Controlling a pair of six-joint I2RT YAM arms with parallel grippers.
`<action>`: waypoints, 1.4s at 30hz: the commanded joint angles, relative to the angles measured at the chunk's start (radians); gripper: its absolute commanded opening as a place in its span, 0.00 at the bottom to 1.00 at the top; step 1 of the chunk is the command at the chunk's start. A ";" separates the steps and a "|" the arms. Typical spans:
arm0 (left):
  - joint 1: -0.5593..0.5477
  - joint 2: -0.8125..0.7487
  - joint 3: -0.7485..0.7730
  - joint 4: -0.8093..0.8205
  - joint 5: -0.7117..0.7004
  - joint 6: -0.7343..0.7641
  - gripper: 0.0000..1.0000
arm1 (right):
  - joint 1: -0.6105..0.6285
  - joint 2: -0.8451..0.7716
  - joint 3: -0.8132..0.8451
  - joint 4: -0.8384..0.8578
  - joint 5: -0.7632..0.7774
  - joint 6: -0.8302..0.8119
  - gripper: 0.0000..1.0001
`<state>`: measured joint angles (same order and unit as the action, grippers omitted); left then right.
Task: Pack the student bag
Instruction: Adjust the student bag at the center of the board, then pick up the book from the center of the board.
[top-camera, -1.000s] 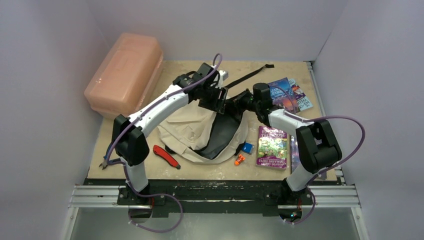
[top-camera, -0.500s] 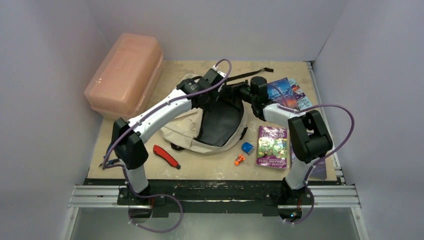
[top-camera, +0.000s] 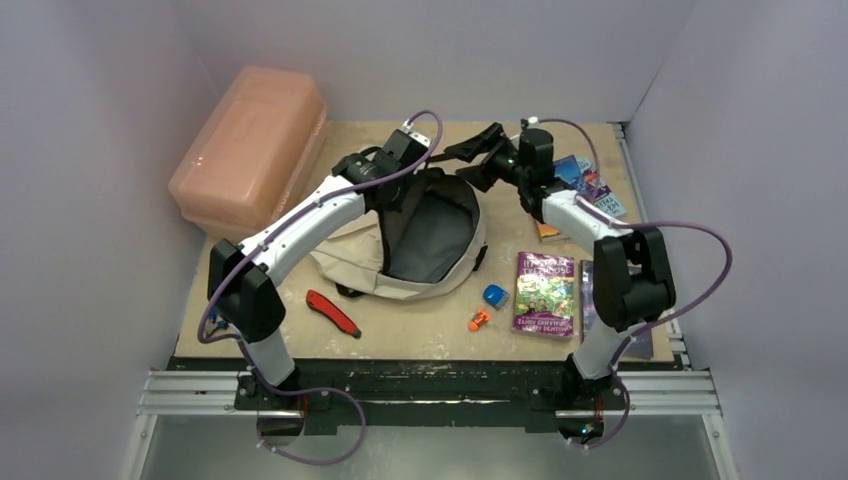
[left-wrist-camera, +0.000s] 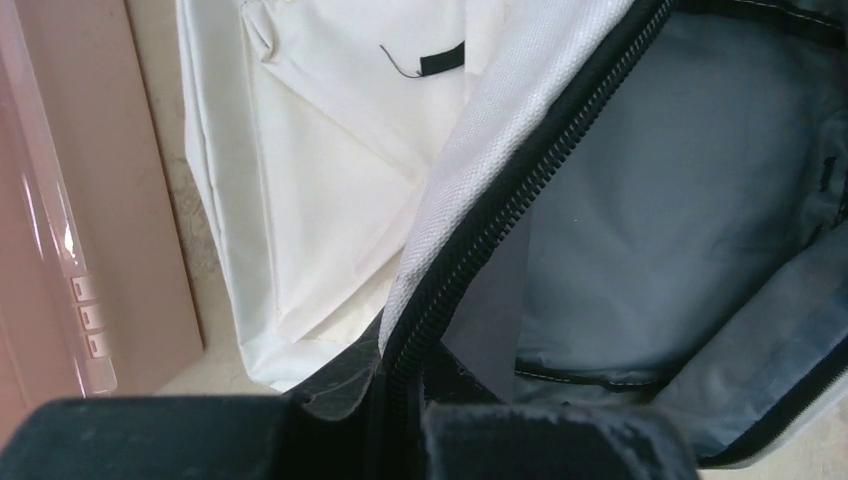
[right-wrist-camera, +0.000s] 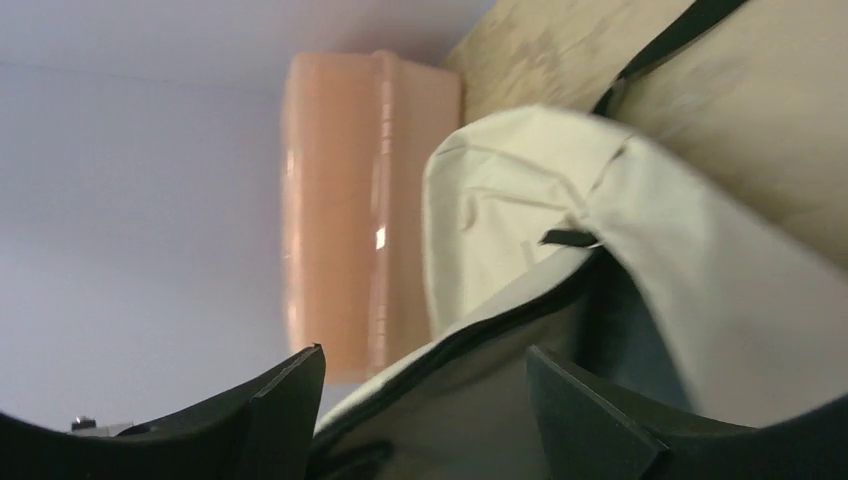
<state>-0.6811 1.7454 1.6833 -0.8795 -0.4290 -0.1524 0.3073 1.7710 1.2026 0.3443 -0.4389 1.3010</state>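
Note:
The student bag (top-camera: 350, 262) is a beige backpack lying mid-table with its mouth open onto a dark grey lining (top-camera: 430, 235). My left gripper (top-camera: 388, 196) is at the bag's far left rim. In the left wrist view it (left-wrist-camera: 400, 400) is shut on the black zipper edge (left-wrist-camera: 500, 200) of the student bag (left-wrist-camera: 320, 180). My right gripper (top-camera: 478, 165) hovers at the bag's far right rim. In the right wrist view it (right-wrist-camera: 425, 390) is open, with the bag's rim (right-wrist-camera: 480, 330) lying loose between its fingers (right-wrist-camera: 290, 400).
A rigid pink box (top-camera: 250, 145) stands at the back left. Near the front lie a red utility knife (top-camera: 332, 312), a small blue item (top-camera: 494, 295), an orange item (top-camera: 479, 320) and a purple book (top-camera: 545, 292). More books (top-camera: 590, 185) sit back right. A black strap (top-camera: 500, 148) trails behind the bag.
My left gripper has closed on the bag's zipper edge. My right gripper has opened, let go of the bag and risen a little. The bag is still held up, mouth open.

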 joint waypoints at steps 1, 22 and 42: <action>0.012 -0.059 -0.009 0.050 0.062 0.038 0.00 | -0.120 -0.212 -0.080 -0.258 0.050 -0.476 0.81; 0.018 0.012 0.053 -0.011 0.260 -0.031 0.00 | -0.750 -0.356 -0.611 -0.042 0.013 -0.558 0.95; 0.018 0.014 0.064 -0.018 0.338 -0.046 0.00 | -0.752 -0.039 -0.645 0.344 -0.147 -0.391 0.90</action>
<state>-0.6685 1.7660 1.6981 -0.9001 -0.1226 -0.1833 -0.4408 1.6836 0.5949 0.5434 -0.5266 0.8532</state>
